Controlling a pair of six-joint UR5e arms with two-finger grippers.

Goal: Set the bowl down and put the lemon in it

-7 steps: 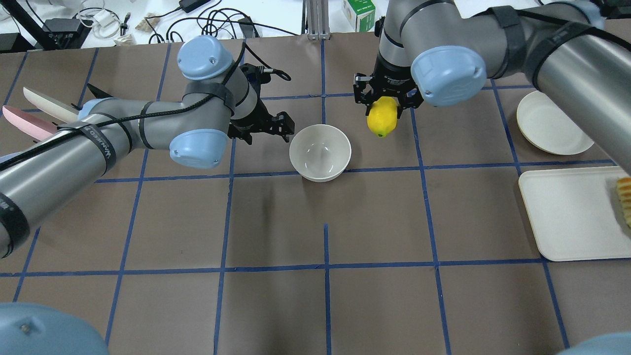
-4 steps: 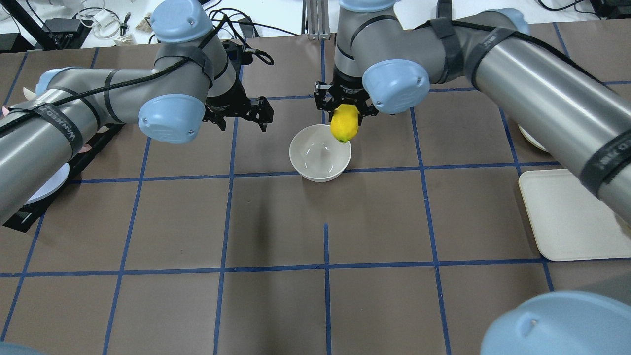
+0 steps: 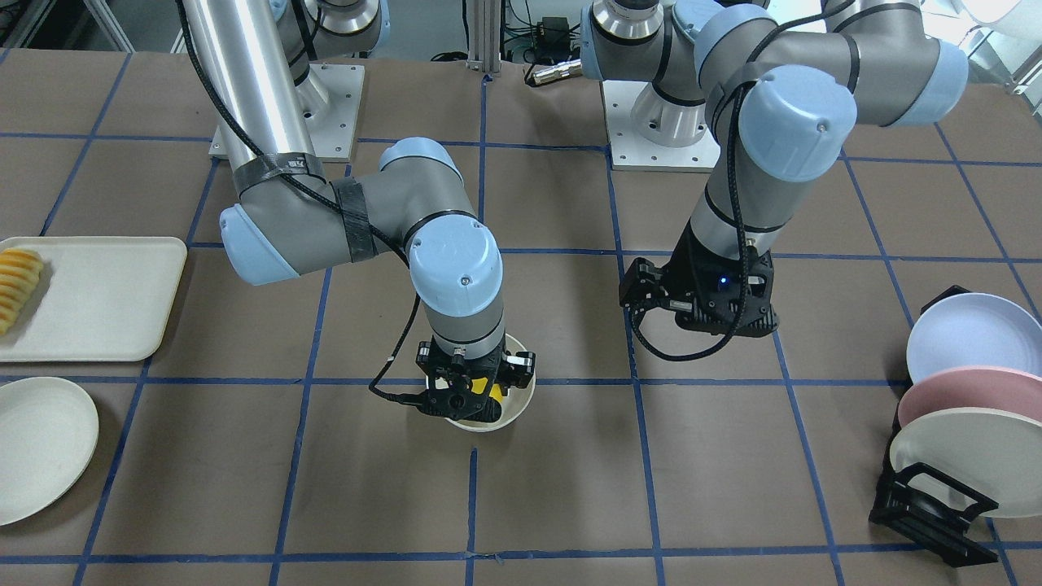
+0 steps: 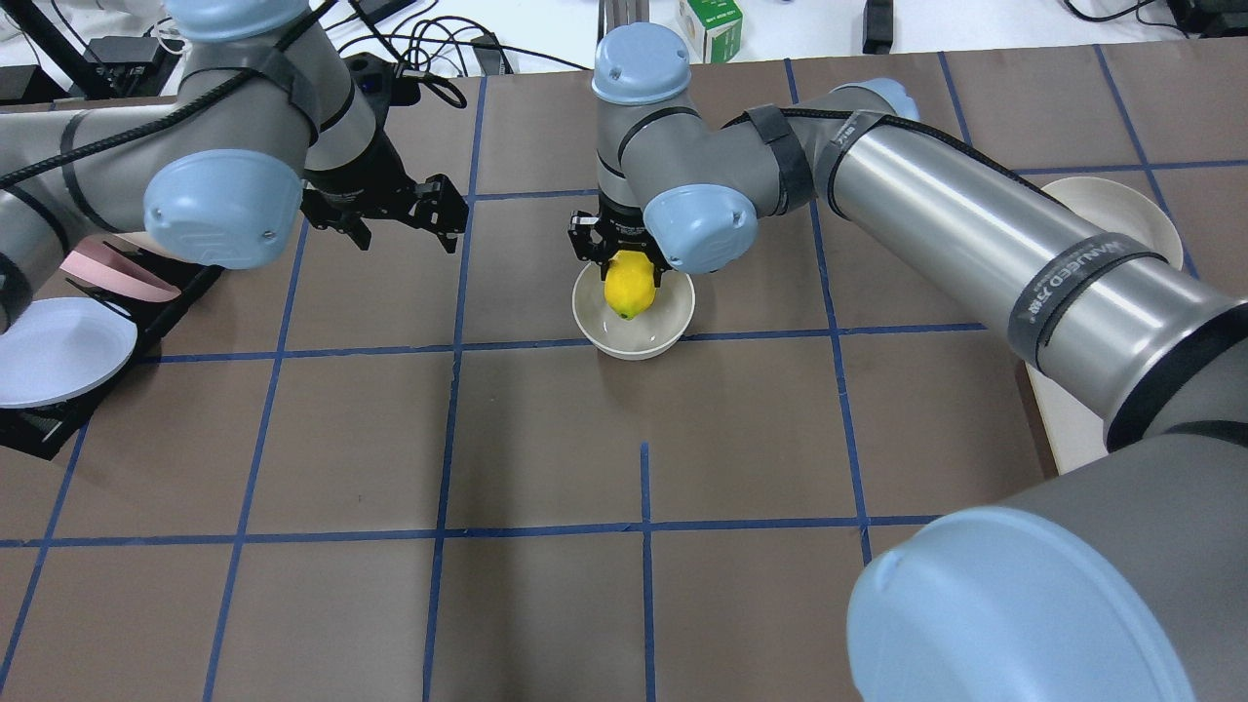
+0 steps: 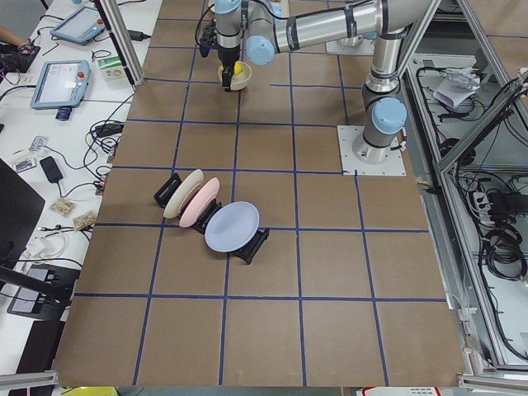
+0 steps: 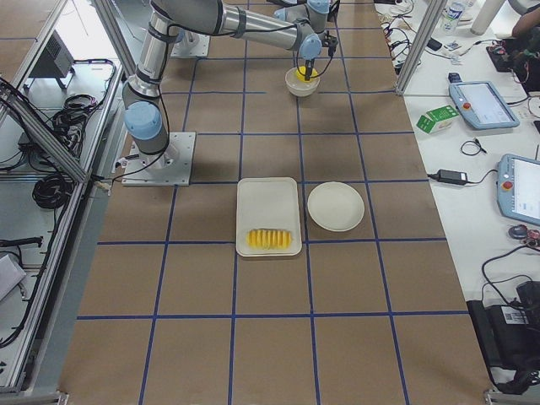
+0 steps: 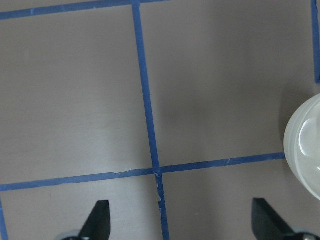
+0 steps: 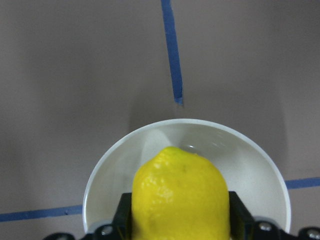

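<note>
The cream-white bowl [image 4: 639,336] stands upright near the table's middle. My right gripper [image 4: 629,278] is shut on the yellow lemon [image 4: 629,286] and holds it over the bowl's inside, about at rim height. In the right wrist view the lemon [image 8: 182,195] sits between the black pads [image 8: 125,215] above the bowl [image 8: 250,160]. In the front-facing view the gripper [image 3: 472,391] hides most of the lemon [image 3: 491,394] and the bowl [image 3: 496,422]. My left gripper [image 4: 405,229] is open and empty, to the left of the bowl; its wrist view shows the bowl's rim [image 7: 305,150].
A black rack with a white plate [image 4: 58,346] and a pink plate [image 4: 107,273] stands at the far left. A flat cream plate [image 3: 37,448] and a cream tray [image 3: 98,301] with a golden ridged bread lie on the robot's right side.
My right gripper has carried the lemon leftward from beside the bowl to over its inside. My left gripper has drawn back to the left, away from the bowl.
</note>
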